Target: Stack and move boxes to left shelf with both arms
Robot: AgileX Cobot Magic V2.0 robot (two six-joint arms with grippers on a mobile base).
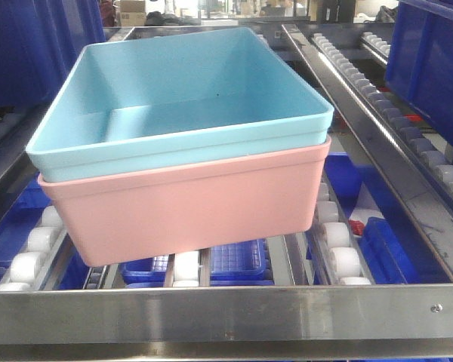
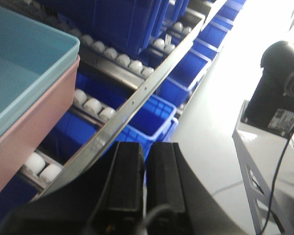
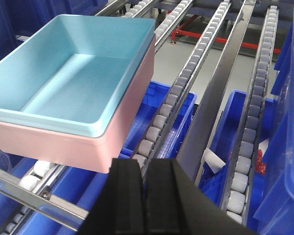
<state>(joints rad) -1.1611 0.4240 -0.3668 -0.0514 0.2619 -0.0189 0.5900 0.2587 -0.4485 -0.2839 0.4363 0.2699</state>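
The left shelf (image 1: 211, 309) fills the room, with dark blue crates (image 1: 430, 68) at 2 o'clock, and the blue box (image 1: 181, 98) sits nested in the pink box (image 1: 189, 204) on its white rollers (image 1: 340, 256). Both look fully set down, so backing away slowly is probably best. The left gripper (image 2: 146, 178) and right gripper (image 3: 143, 193) are pressed closed and hold nothing.

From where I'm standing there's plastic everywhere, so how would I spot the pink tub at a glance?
Find the steel roller rack with rows of white rollers. Near its front edge sits a two-tub stack on those rollers. The pink tub is the lower one, with the light blue tub nested inside it; it is the only salmon-coloured thing among dark blue crates.
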